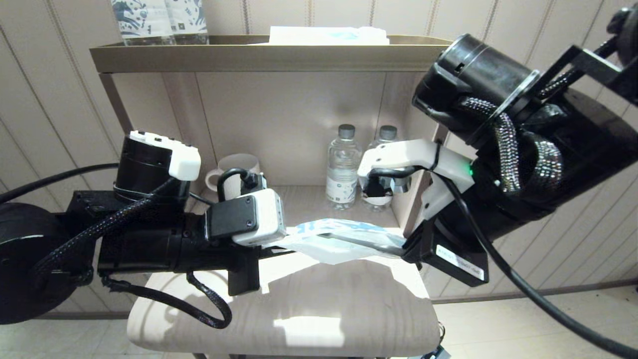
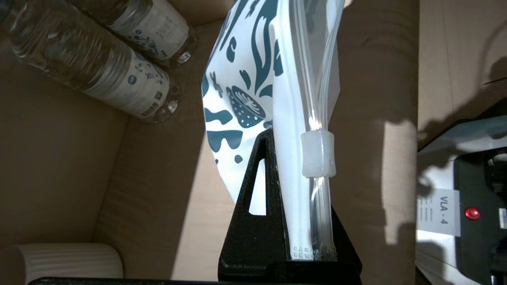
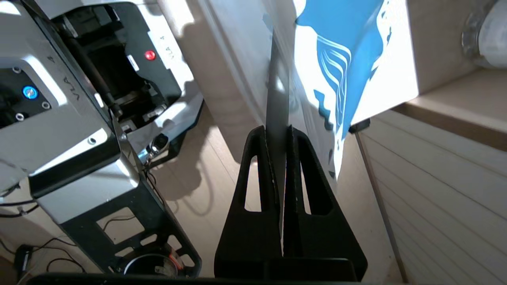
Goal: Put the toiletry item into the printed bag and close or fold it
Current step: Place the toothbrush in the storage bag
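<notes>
We see the printed bag (image 1: 333,243) hanging above the cushioned stool (image 1: 279,309), between the left gripper (image 1: 271,249) on its left and the right gripper (image 1: 406,249) on its right. Behind, in the shelf's lower compartment, two water bottles (image 1: 344,167) stand right of a mug (image 1: 234,172). On the top shelf (image 1: 259,57), upright packages (image 1: 159,20) stand left of a flat packet (image 1: 329,35).

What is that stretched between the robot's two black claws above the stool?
In the head view, the printed bag spans the gap, held off the stool: the left tool pinches one end, the right tool a thin grey item that reaches into the bag.
</notes>
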Robot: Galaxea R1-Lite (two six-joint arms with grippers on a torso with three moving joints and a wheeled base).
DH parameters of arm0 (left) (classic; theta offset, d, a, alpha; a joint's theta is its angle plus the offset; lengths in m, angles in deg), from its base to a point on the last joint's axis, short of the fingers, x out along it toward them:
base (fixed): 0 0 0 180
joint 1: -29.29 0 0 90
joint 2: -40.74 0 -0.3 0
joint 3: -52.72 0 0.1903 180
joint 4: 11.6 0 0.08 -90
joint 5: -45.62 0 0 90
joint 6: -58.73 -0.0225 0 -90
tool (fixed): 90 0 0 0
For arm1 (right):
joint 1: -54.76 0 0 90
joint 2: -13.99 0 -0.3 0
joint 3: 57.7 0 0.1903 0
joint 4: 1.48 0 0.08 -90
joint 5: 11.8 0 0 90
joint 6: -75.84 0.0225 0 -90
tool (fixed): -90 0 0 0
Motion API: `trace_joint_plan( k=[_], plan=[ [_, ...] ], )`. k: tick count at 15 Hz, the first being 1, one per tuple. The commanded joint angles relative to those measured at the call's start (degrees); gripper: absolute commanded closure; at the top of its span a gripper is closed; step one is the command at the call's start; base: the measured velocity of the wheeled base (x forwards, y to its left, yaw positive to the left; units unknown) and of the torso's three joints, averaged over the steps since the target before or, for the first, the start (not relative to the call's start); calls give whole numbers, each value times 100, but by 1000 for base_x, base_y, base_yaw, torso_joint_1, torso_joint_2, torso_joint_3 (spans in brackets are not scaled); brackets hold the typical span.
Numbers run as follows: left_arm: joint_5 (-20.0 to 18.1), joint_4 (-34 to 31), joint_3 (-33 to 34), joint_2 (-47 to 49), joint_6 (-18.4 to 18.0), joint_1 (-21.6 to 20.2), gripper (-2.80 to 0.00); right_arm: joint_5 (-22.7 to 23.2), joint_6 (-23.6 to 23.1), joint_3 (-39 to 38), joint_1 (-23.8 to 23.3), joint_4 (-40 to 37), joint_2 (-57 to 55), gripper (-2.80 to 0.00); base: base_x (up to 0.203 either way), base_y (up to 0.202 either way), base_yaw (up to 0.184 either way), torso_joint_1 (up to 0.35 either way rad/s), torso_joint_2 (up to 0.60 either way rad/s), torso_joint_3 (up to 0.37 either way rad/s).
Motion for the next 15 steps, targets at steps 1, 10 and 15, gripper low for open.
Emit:
trace_joint_plan(
  k=[1, 10, 15],
  plan=[
    [-163, 17, 64, -201, 28, 2, 0, 65, -4, -1, 6, 238, -191, 0, 0, 0, 0, 0, 0, 0],
    [-398, 88, 251, -259, 110, 2, 0, 138, -18, -1, 153, 1254, -434, 0, 0, 0, 0, 0, 0, 0],
    [-565, 96, 258, -224, 110, -25, 0, 469, -47, -63, 155, 943, -161, 0, 0, 0, 0, 0, 0, 0]
  ],
)
